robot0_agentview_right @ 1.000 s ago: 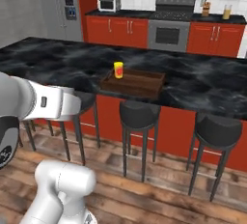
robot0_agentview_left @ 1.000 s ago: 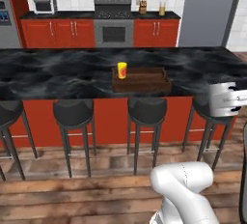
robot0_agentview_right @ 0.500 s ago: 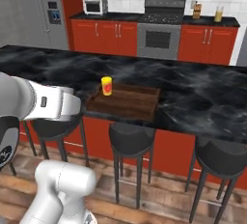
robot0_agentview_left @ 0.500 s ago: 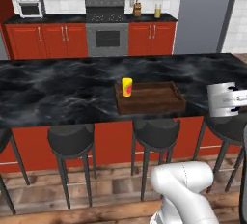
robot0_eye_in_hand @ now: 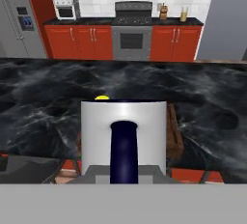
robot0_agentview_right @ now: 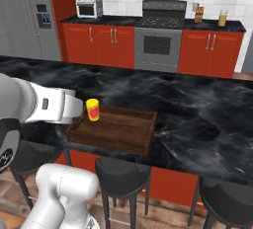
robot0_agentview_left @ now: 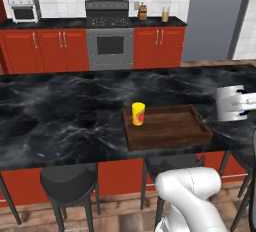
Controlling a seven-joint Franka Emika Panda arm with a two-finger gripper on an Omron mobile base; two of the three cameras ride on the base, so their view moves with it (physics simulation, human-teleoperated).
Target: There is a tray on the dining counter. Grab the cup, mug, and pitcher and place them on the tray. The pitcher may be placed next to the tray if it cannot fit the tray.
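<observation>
The gripper (robot0_agentview_left: 240, 104) is seen at the right edge of the left base view, clamped on the grey mug (robot0_agentview_left: 231, 104) — held above the dining counter (robot0_agentview_left: 60, 121), right of the tray (robot0_agentview_left: 167, 128). The yellow cup (robot0_agentview_left: 138, 113) stands in the tray's far-left corner, and the pitcher (robot0_agentview_left: 165, 14) on the far worktop. In the right base view the cup (robot0_agentview_right: 92, 110) is fully visible beside the arm — the tray (robot0_agentview_right: 116, 130) lies under it. In the hand view the mug (robot0_eye_in_hand: 123, 138) is seen close, its dark handle facing the camera.

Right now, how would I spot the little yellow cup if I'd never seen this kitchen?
Find the long black marble dining counter in front of the stove. On it lies a brown wooden tray; the cup stands in its far-left corner, a yellow handleless tumbler with a red mark.
</observation>
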